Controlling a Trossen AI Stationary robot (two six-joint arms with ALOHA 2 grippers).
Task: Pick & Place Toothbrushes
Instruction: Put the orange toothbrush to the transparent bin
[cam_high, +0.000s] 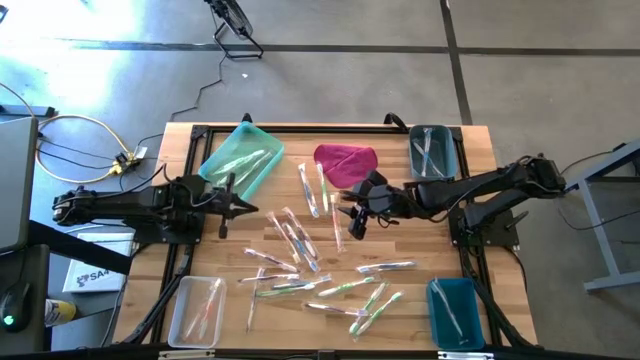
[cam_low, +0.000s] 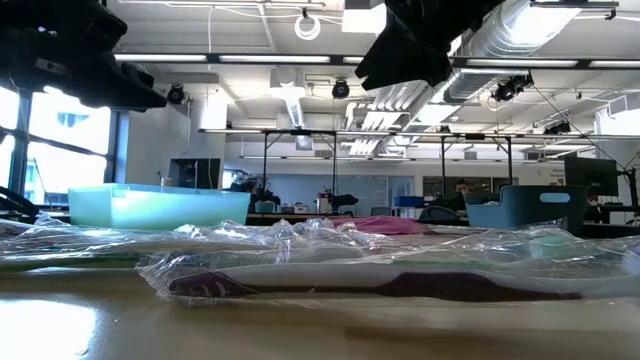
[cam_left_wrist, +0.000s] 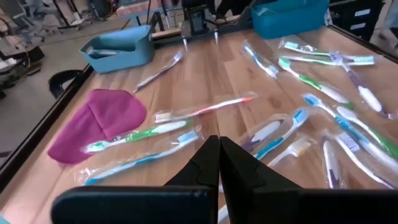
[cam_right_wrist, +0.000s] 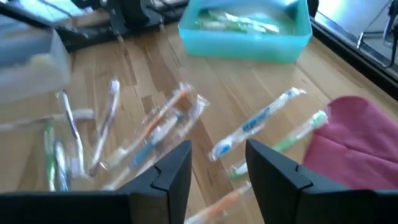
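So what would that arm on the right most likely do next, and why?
Probably lower a little onto a clear-wrapped toothbrush beside the magenta cloth. The right gripper hangs over the wooden table with fingers apart and nothing between them, and wrapped brushes lie just ahead of it. The left gripper waits shut near the light teal tray.

You can read only one bit of lettering: "SA4", partly cut off, on a white box (cam_high: 88, 276) lying on the floor just off the counter (cam_high: 420, 235), under the left arm. Nothing on the toothbrush wrappers or bins is legible to you.
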